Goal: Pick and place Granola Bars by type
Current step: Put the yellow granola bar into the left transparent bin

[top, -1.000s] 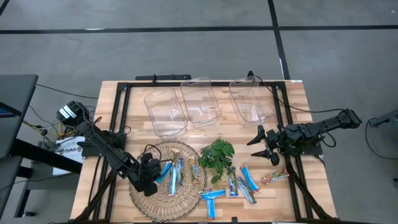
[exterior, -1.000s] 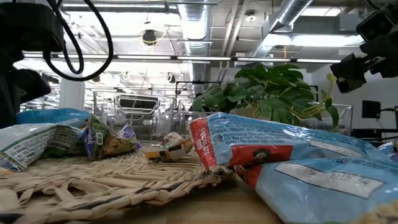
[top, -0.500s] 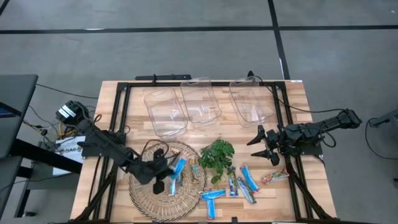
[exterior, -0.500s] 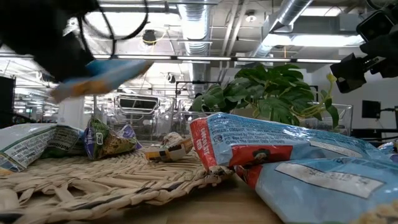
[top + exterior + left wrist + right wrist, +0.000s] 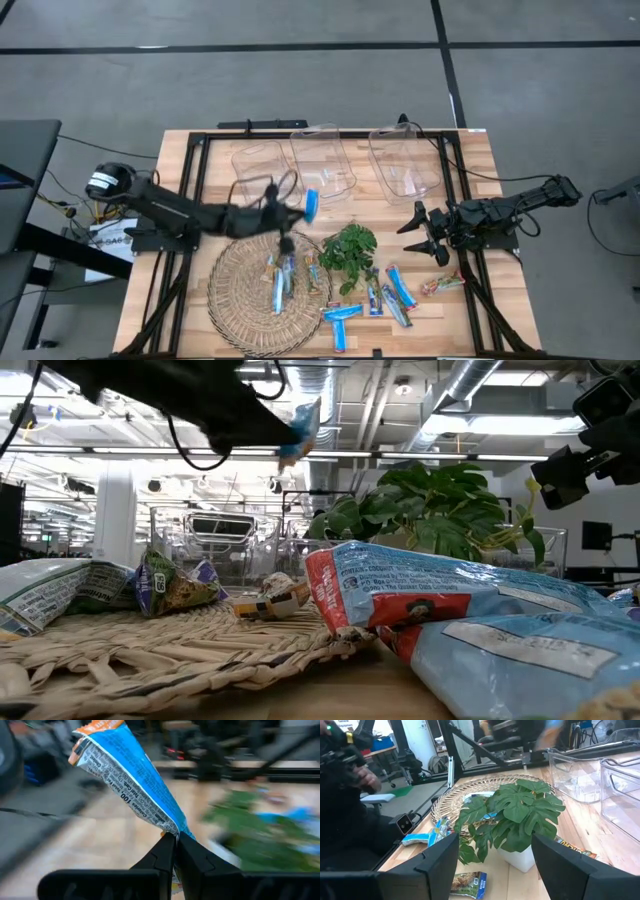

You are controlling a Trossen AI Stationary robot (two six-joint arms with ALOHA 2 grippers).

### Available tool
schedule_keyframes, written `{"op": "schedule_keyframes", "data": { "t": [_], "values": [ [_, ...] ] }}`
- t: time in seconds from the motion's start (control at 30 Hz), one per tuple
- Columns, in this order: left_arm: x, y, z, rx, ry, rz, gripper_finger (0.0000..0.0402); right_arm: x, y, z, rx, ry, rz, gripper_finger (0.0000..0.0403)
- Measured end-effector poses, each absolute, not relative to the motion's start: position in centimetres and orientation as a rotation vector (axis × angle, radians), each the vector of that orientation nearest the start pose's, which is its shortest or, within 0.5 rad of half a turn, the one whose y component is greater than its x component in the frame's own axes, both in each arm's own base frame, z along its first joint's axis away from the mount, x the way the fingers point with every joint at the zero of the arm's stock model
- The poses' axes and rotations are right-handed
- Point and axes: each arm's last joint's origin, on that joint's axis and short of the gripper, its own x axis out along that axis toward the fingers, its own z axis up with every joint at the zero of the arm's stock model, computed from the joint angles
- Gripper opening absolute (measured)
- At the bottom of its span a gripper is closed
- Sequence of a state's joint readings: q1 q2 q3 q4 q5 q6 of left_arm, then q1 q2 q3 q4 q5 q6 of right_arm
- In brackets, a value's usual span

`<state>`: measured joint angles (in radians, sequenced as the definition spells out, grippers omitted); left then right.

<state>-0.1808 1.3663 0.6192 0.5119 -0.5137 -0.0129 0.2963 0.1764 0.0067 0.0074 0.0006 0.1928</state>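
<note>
My left gripper (image 5: 296, 212) is shut on a blue-wrapped granola bar (image 5: 312, 205) in the air, between the wicker basket (image 5: 235, 300) and the middle clear bin (image 5: 322, 165). The low view shows this bar (image 5: 303, 422) high up. More bars lie flat in the basket (image 5: 280, 280), and others lie on the table (image 5: 390, 290) near the green plant (image 5: 350, 250). My right gripper (image 5: 417, 230) waits open at the table's right, pointing at the plant (image 5: 512, 820). My left gripper (image 5: 175, 845) pinches the blue bar by one end of its wrapper (image 5: 170, 827), between the two fingertips. The fingers come level from the table's left. The bar is lifted clear and sticks out past the fingertips, its orange-edged end (image 5: 95, 727) farthest from them.
Three clear plastic bins stand in a row at the far side: left (image 5: 265, 180), middle, right (image 5: 405, 165). The potted plant stands mid-table between basket and loose bars. A black frame (image 5: 195, 200) runs along the table's edges. Cables lie at the left.
My left gripper has risen out of the wicker basket with the blue bar and swung toward the table's far edge and right, toward the clear bins. The bar, which was down in the basket, is now lifted clear. My right arm has kept still.
</note>
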Motion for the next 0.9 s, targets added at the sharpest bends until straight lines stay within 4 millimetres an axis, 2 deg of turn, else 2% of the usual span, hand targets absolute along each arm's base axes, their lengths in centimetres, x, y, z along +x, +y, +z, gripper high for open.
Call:
{"op": "schedule_keyframes", "data": {
  "t": [0.2, 0.47, 0.6, 0.9],
  "values": [
    [27.8, 1.4, 22.1, 0.198, 0.238, 0.495, 0.0012, 10.2, 3.1, 15.2, 0.167, 0.189, 0.278, 0.0244],
    [26.8, 5.2, 20.5, 0.313, 0.464, 0.608, 0.0012, 10.2, 3.1, 15.2, 0.167, 0.188, 0.279, 0.0244],
    [25.9, 5.7, 19.7, 0.281, 0.584, 0.624, 0.0012, 10.2, 3.1, 15.2, 0.167, 0.188, 0.279, 0.0244],
    [22.2, 4.9, 20.8, 0.094, 0.725, 0.588, 0.0012, 10.2, 3.1, 15.2, 0.167, 0.188, 0.279, 0.0244]
  ]
}}
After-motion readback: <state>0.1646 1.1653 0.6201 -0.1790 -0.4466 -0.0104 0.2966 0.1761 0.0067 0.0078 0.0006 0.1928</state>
